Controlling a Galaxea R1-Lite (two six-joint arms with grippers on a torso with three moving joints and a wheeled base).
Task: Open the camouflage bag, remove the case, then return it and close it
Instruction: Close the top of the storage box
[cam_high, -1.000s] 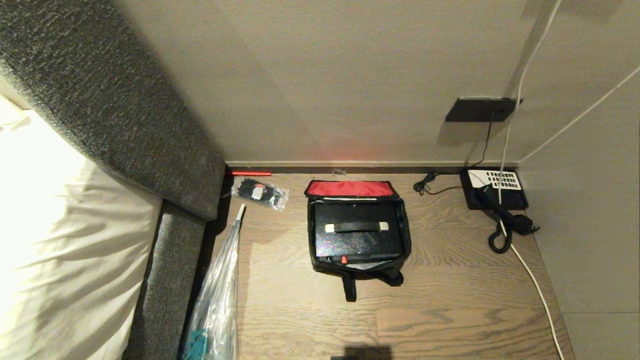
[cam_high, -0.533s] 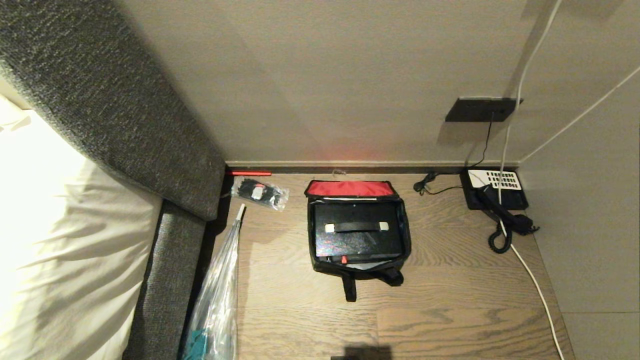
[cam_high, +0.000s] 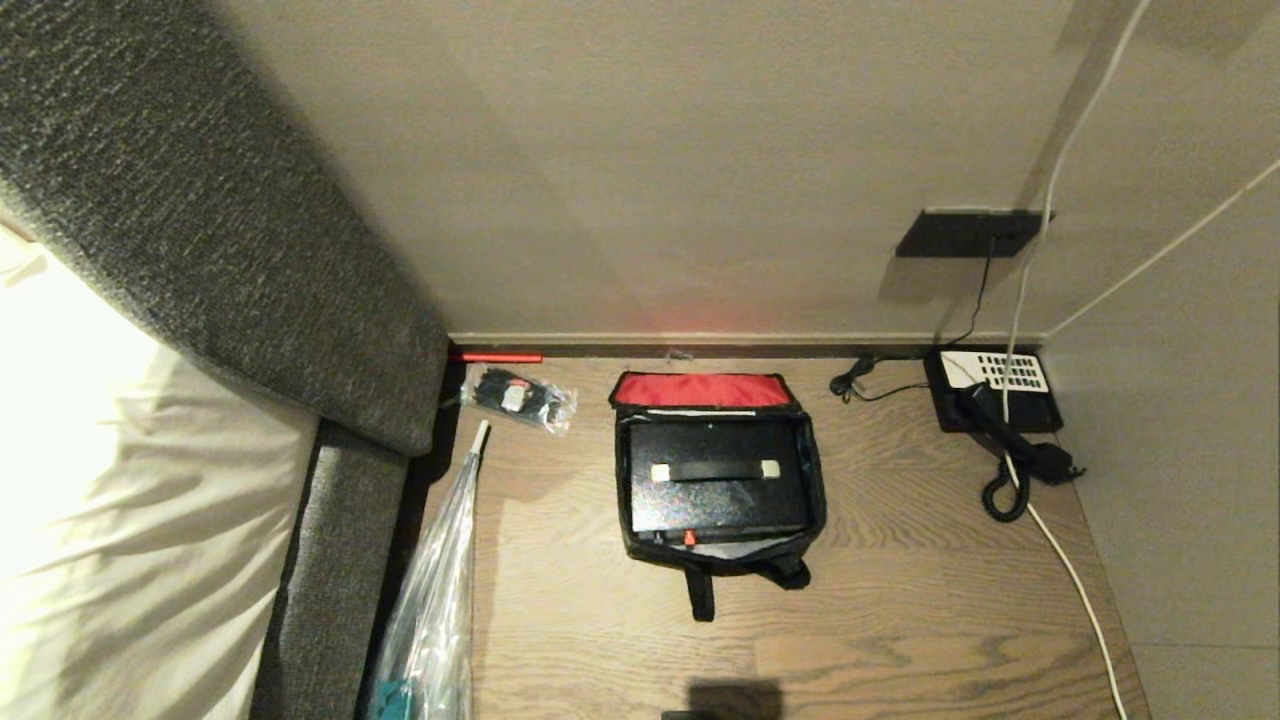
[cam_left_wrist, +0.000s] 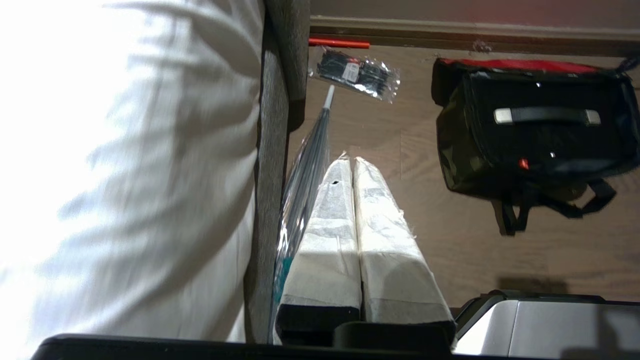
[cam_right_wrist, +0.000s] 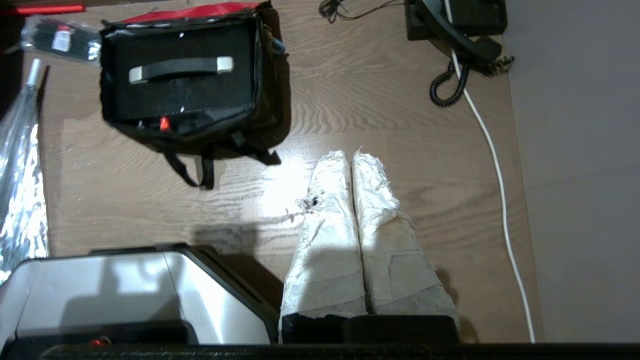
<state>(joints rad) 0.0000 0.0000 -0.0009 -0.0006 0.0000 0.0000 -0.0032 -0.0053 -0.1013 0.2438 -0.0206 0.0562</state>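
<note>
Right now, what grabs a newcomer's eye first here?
The bag lying open mid-floor, red lid lining flipped back toward the wall, with the case inside, handle up. Then the phone in the right corner, receiver half off its base, and the bright white bedding on the left. Both grippers hang shut, clear of the bag.

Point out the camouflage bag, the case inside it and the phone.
camouflage bag (cam_high: 700, 390), head view, red lining of the open lid.
case (cam_high: 715, 497), head view, black top face below the handle.
phone (cam_high: 995, 372), head view, white keypad.
</note>
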